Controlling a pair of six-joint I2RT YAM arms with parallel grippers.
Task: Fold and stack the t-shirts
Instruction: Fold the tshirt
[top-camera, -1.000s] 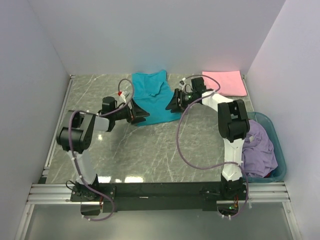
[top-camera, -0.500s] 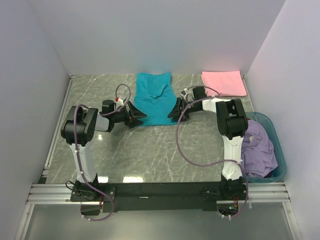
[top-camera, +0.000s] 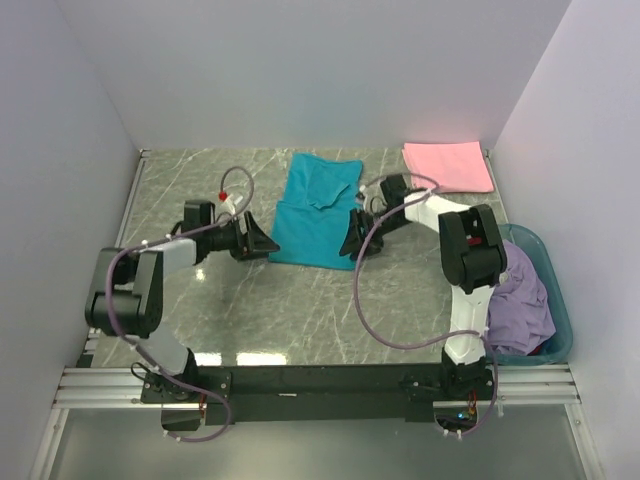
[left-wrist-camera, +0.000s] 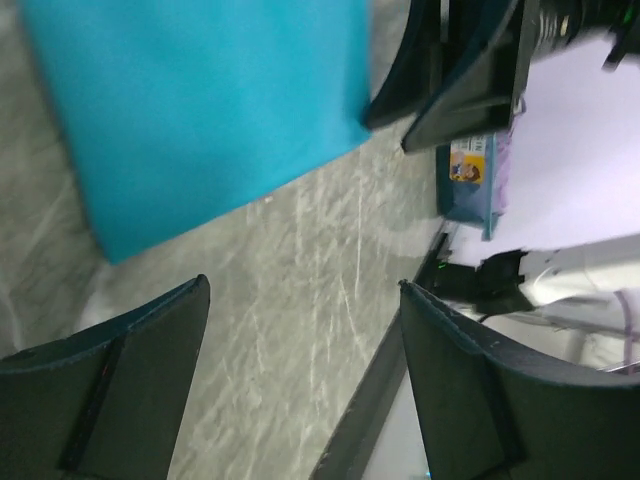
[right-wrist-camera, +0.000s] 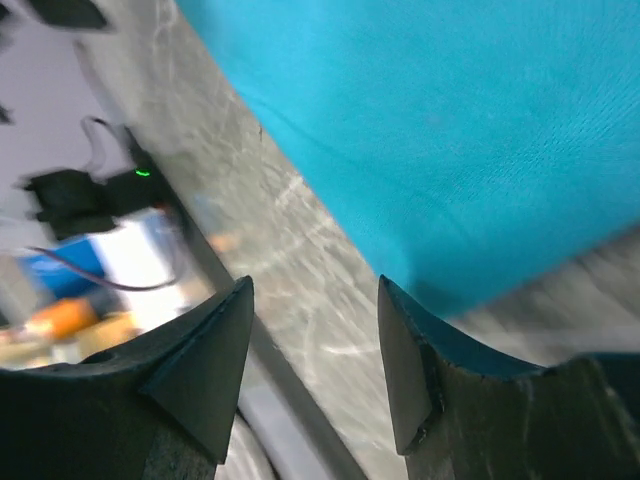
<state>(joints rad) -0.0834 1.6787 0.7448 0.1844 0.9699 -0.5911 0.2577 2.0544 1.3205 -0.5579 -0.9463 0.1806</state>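
Observation:
A teal t-shirt (top-camera: 315, 215) lies flat in the middle of the table, with a small fold near its far right corner. My left gripper (top-camera: 263, 242) is open and empty just off the shirt's near left corner. My right gripper (top-camera: 351, 245) is open and empty at its near right corner. In the left wrist view the shirt (left-wrist-camera: 200, 110) lies beyond the open gripper (left-wrist-camera: 304, 285). In the right wrist view the shirt's edge (right-wrist-camera: 450, 130) lies just past the open gripper (right-wrist-camera: 315, 283). A folded pink t-shirt (top-camera: 448, 165) lies at the far right. A lavender t-shirt (top-camera: 520, 295) is bundled in the basket.
A teal plastic basket (top-camera: 556, 290) stands at the right edge beside the right arm's base. White walls close in the table on the left, back and right. Purple cables loop from both arms over the marble tabletop (top-camera: 300, 310).
The teal shirt shifted toward the near side and slightly right while both grippers stayed open. It now lies flat, and both grippers are open just off its near corners.

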